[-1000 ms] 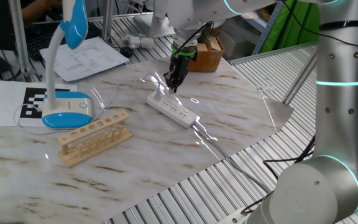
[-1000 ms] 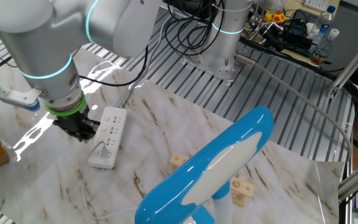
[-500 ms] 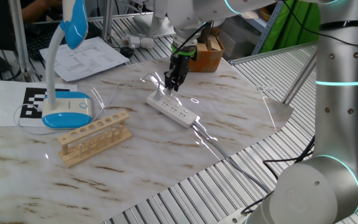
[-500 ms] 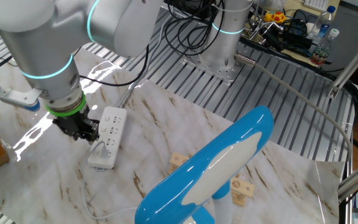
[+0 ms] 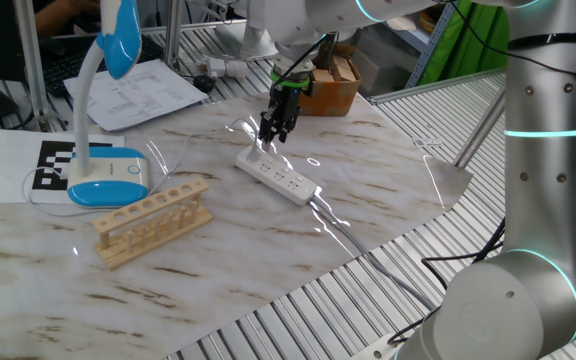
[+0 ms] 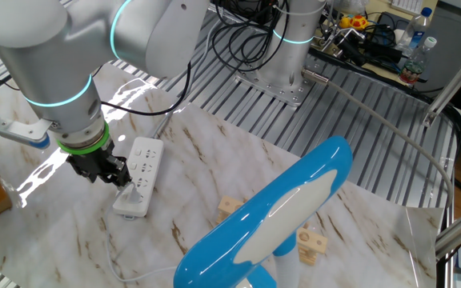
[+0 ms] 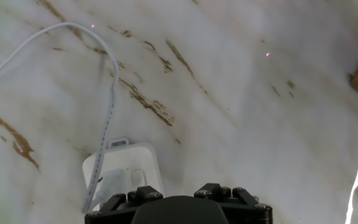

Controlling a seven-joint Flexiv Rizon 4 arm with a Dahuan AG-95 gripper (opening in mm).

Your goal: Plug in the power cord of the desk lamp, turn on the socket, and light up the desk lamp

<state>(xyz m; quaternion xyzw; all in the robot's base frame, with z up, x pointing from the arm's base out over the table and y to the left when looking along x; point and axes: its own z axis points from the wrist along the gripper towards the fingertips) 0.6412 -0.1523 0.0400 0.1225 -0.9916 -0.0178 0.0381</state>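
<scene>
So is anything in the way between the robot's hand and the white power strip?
Nothing visible is. The gripper hangs open just above one end of the power strip, and only the plug of the lamp's power cord sits there.

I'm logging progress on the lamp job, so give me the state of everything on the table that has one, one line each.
Power cord: plug sits at the socket's end outlet, released.
Socket: flat on the table; switch state can't be told.
Desk lamp: upright, unlit.
Gripper: fingers open, above the socket's end.
Test-tube rack: upright, no tubes.
</scene>
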